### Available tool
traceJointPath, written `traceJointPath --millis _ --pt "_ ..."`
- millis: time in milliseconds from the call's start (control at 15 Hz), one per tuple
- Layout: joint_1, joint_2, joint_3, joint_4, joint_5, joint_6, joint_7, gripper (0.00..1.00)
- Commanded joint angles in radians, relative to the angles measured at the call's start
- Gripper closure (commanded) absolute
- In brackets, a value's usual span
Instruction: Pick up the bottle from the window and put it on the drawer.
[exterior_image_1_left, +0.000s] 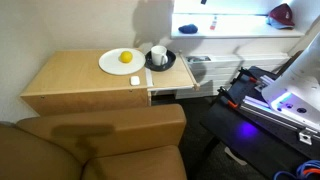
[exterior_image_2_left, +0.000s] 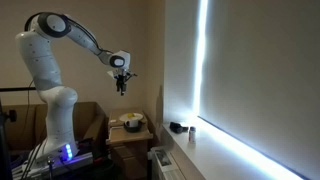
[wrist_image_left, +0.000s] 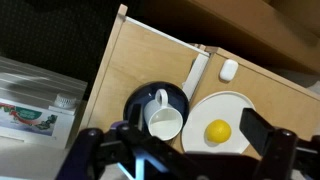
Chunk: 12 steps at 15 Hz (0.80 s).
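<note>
My gripper (wrist_image_left: 180, 150) is open and empty, its two dark fingers wide apart. It hangs high above the light-wood cabinet (exterior_image_1_left: 70, 75), over the white cup (wrist_image_left: 165, 118) and the plate; it also shows in an exterior view (exterior_image_2_left: 121, 86). The drawer (exterior_image_1_left: 170, 93) is pulled out a little below the black tray and shows a pale inside. The window (exterior_image_1_left: 235, 10) is a bright pane with a white sill (exterior_image_1_left: 235, 33). Small dark things stand on the sill (exterior_image_2_left: 178, 127). The small white thing beside them is the bottle.
A white plate (exterior_image_1_left: 120, 62) with a yellow lemon (wrist_image_left: 217, 131) lies on the cabinet beside a round black tray (exterior_image_1_left: 168, 66) that holds the cup. A dark blue bowl-like thing (exterior_image_1_left: 188, 29) and a larger red thing (exterior_image_1_left: 282, 14) sit on the sill. A brown sofa (exterior_image_1_left: 100, 140) stands in front.
</note>
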Motion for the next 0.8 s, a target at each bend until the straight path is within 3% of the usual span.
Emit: traceJointPath --millis 0,133,400,600,733 --pt "-0.01 0.0 0.009 0.002 0.002 -0.003 -0.002 0.0" --pt "-0.059 0.14 0.008 0.06 -0.046 0.106 0.114 0.0" --pt "-0.158 0.268 -0.081 0.12 -0.128 0.192 0.197 0.0" --pt "-0.23 0.377 -0.171 0.198 -0.182 0.212 0.243 0.0" --pt "-0.271 0.447 -0.23 0.316 -0.175 0.133 0.269 0.0"
